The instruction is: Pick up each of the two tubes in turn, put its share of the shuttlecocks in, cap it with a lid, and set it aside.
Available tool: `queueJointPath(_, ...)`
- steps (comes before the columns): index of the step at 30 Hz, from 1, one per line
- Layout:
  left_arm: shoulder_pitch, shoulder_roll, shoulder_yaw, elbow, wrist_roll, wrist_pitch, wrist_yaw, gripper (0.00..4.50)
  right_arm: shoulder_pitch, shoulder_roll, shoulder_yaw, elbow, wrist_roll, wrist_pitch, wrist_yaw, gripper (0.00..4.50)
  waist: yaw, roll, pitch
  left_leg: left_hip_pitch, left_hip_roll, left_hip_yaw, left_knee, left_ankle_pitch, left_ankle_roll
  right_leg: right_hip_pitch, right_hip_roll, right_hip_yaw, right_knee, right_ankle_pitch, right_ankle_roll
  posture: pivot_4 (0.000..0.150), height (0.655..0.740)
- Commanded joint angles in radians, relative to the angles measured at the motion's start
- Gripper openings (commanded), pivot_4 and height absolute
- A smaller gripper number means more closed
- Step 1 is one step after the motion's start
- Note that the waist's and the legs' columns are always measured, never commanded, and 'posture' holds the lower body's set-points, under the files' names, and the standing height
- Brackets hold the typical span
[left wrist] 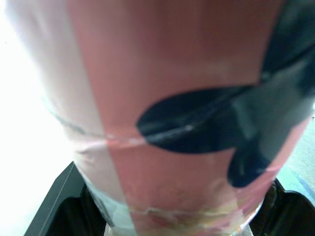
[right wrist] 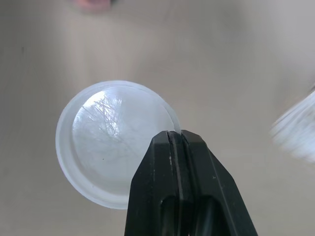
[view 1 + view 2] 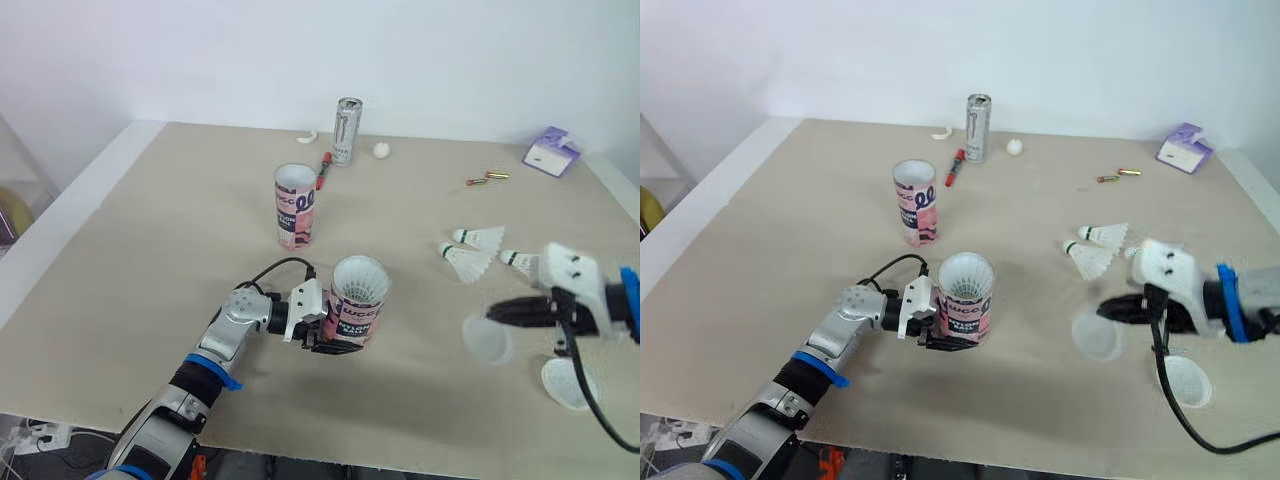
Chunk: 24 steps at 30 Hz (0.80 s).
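I had the left gripper clamped round the base of a pink printed tube at lower centre of the head view, with white feathered skirts packed in its open mouth. A second tube, the same cylinder shape, stood upright above and left of it, well apart. A slim metal can stood at top centre. I counted three loose shuttlecocks right of centre. The right gripper was pinched on the rim of a clear round plastic lid at lower right. Another lid lay flat near it.
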Motion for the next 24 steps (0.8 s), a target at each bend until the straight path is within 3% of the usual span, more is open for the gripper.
queueJointPath(1, 0.013, 0.003, -0.031, 0.036, 0.025, 0.011, -0.02, 3.0, -0.223, -0.04, 0.07, -0.07, 0.088, 0.039, 0.025, 0.09, 0.001, 0.0, 0.0, 0.0, 0.0, 0.0, -0.001, 0.0, 0.0, -0.001, 0.0, 0.0, 0.0, 0.0, 0.0, 0.15, 0.74)
queueJointPath(6, 0.002, 0.004, -0.037, 0.07, 0.04, -0.004, -0.019, 3.0, -0.635, 0.036, 0.304, -0.077, 0.123, 0.124, 0.104, 0.09, 0.001, 0.0, 0.0, 0.0, 0.001, 0.0, -0.002, -0.001, -0.001, -0.003, -0.002, -0.001, 0.0, 0.003, -0.009, 0.15, 0.74)
queueJointPath(10, -0.009, -0.001, -0.04, 0.096, 0.047, -0.015, -0.016, 3.0, -0.812, 0.127, 0.461, -0.053, 0.075, 0.146, 0.157, 0.09, 0.002, -0.002, 0.0, 0.0, 0.001, 0.0, -0.002, -0.001, -0.001, -0.003, -0.002, -0.002, 0.0, 0.003, -0.009, 0.15, 0.74)
queueJointPath(18, -0.022, -0.007, -0.045, 0.122, 0.05, -0.026, -0.006, 3.0, -0.951, 0.281, 0.65, 0.061, -0.099, 0.048, 0.2, 0.09, 0.002, -0.001, -0.001, -0.001, 0.0, 0.0, -0.001, -0.001, -0.001, -0.003, -0.007, -0.002, 0.0, 0.003, -0.008, 0.15, 0.74)
queueJointPath(24, -0.014, 0.0, -0.042, 0.117, 0.051, -0.023, 0.002, 3.0, -0.966, 0.347, 0.692, 0.115, -0.175, -0.012, 0.229, 0.09, 0.003, -0.001, -0.001, -0.001, 0.0, 0.0, -0.001, -0.001, -0.001, -0.003, -0.006, -0.003, 0.0, 0.003, -0.009, 0.15, 0.74)
